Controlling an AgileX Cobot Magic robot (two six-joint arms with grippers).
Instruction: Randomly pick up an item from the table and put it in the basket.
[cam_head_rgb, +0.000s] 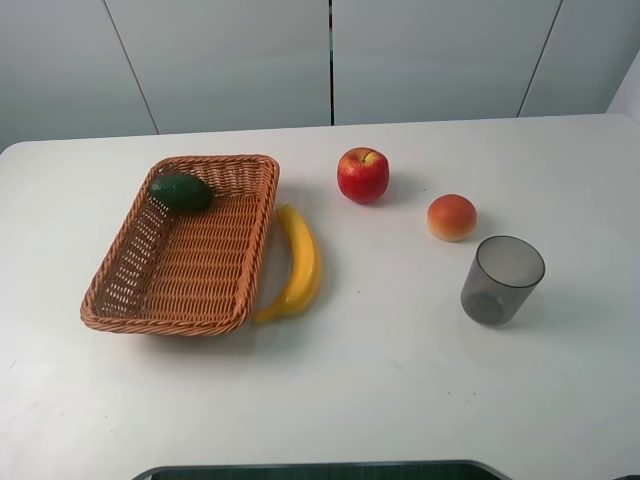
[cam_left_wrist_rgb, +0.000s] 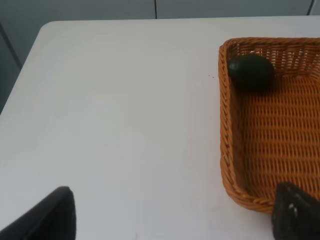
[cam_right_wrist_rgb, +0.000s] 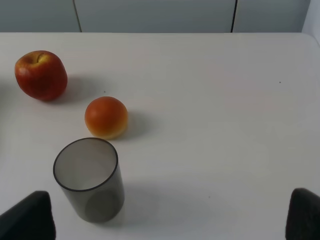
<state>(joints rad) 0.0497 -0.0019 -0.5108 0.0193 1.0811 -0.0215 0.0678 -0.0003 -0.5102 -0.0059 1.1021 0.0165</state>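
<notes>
The avocado (cam_head_rgb: 181, 192) lies dark skin up inside the wicker basket (cam_head_rgb: 160, 325), in its far left corner; its cut face is hidden. It also shows in the left wrist view (cam_left_wrist_rgb: 251, 71), inside the basket (cam_left_wrist_rgb: 227, 130). The basket stands on the left part of the white table (cam_head_rgb: 400, 390). My left gripper (cam_left_wrist_rgb: 175, 217) is open and empty, held back from the basket's near corner. My right gripper (cam_right_wrist_rgb: 165, 217) is open and empty, near the cup. Neither gripper shows in the exterior high view.
A yellow banana (cam_head_rgb: 297, 262) lies against the basket's right side. A red apple (cam_head_rgb: 363, 174) (cam_right_wrist_rgb: 41, 75), an orange-pink peach (cam_head_rgb: 452, 217) (cam_right_wrist_rgb: 106, 117) and a grey translucent cup (cam_head_rgb: 501, 279) (cam_right_wrist_rgb: 90, 180) stand on the right half.
</notes>
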